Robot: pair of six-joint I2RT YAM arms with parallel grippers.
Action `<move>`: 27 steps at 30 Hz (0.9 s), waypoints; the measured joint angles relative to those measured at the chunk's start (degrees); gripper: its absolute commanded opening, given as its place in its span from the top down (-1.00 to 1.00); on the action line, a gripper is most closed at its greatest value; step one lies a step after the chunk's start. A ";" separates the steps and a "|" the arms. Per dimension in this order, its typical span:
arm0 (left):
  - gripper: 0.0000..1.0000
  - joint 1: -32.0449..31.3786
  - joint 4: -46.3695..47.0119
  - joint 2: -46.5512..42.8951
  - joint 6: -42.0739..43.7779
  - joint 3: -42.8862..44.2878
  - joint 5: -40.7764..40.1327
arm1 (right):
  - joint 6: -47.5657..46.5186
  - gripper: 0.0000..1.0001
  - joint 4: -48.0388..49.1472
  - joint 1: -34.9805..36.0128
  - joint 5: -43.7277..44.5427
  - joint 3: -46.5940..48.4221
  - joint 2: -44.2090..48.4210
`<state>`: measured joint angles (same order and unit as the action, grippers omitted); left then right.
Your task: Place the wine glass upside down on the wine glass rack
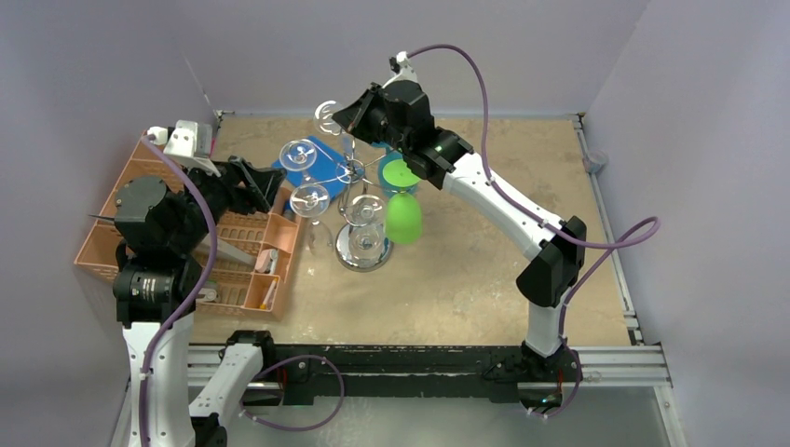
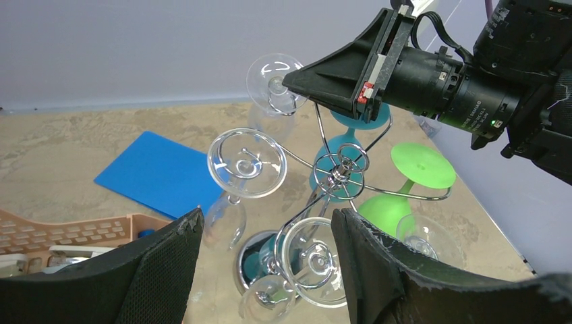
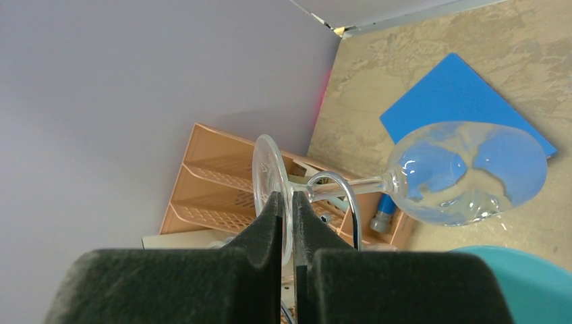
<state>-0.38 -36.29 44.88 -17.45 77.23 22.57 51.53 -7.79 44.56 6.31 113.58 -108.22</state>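
Observation:
The clear wine glass (image 3: 465,172) hangs bowl-down at the far arm of the chrome wine glass rack (image 1: 363,247). My right gripper (image 3: 287,202) is shut on the rim of its round foot (image 2: 273,77). A curled wire arm (image 3: 354,202) of the rack bends round the stem just below the foot. From above, the right gripper (image 1: 337,116) is over the rack's far left side. My left gripper (image 2: 266,229) stands open on the near left of the rack with nothing between its fingers, and the rack's hub (image 2: 340,172) is ahead of it.
Three more clear glasses (image 2: 246,162) (image 2: 317,260), a green one (image 1: 403,216) and a teal one (image 2: 340,158) hang on the rack. A blue sheet (image 1: 317,156) lies behind it. An orange divided basket (image 1: 224,289) sits under the left arm. Walls close three sides.

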 measured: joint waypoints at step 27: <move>-0.38 0.00 0.33 0.04 -0.17 -0.28 0.20 | 2.12 0.34 -4.90 0.02 -1.31 0.13 1.29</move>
<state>-0.38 -35.97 44.93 -17.63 76.95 22.76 53.65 -12.69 44.58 4.99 113.71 -106.94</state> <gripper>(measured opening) 0.687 0.262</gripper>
